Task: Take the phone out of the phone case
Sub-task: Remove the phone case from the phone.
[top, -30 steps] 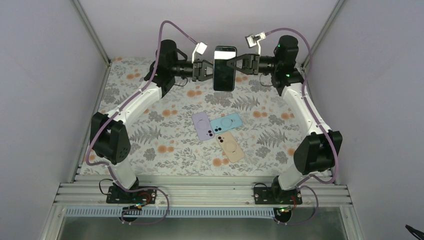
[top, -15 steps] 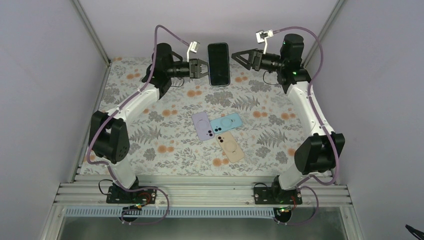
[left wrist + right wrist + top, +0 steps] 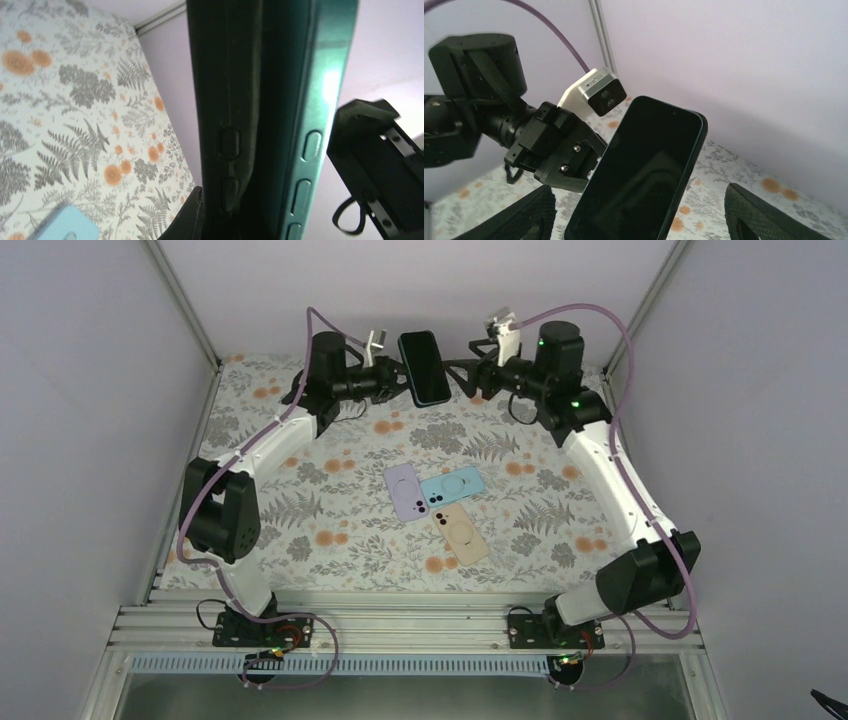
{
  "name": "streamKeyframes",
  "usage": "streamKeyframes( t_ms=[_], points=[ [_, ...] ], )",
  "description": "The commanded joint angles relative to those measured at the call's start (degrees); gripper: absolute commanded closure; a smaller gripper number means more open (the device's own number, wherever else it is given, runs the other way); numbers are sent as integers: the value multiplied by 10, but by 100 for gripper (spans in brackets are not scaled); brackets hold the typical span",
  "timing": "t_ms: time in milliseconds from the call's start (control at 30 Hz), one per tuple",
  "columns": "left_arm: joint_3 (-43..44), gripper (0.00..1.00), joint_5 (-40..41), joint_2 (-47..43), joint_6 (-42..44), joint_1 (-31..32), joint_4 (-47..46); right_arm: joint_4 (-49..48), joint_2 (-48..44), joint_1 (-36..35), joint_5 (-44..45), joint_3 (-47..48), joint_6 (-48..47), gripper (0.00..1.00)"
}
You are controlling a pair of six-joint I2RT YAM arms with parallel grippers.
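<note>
Your right claw (image 3: 467, 376) has let go and stands wide; the left claw (image 3: 392, 380) alone pinches the phone (image 3: 424, 368), its case (image 3: 225, 100) already peeling away.

Readable text: none in any view | phone (image 3: 639, 170) screen: dark and blank | wrist camera (image 3: 601, 92) housing: lettering too small to tell

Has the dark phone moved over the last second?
Yes. The phone has shifted left: once in line with the blue case, it now sits left of it, tilted, in the left hand.
</note>
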State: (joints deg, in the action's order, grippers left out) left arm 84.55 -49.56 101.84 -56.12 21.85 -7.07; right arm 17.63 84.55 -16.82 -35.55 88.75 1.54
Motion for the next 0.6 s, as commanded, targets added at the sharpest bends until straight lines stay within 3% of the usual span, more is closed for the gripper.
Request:
streamKeyframes(
  t_ms=[0,567],
  points=[
    [-23,98,2,11,-76,-3,-50,7,-8,-45,118,-23,-99,22],
    [-52,97,-13,20,-133,-3,-98,-13,19,-195,322,-70,-217,24]
  ],
)
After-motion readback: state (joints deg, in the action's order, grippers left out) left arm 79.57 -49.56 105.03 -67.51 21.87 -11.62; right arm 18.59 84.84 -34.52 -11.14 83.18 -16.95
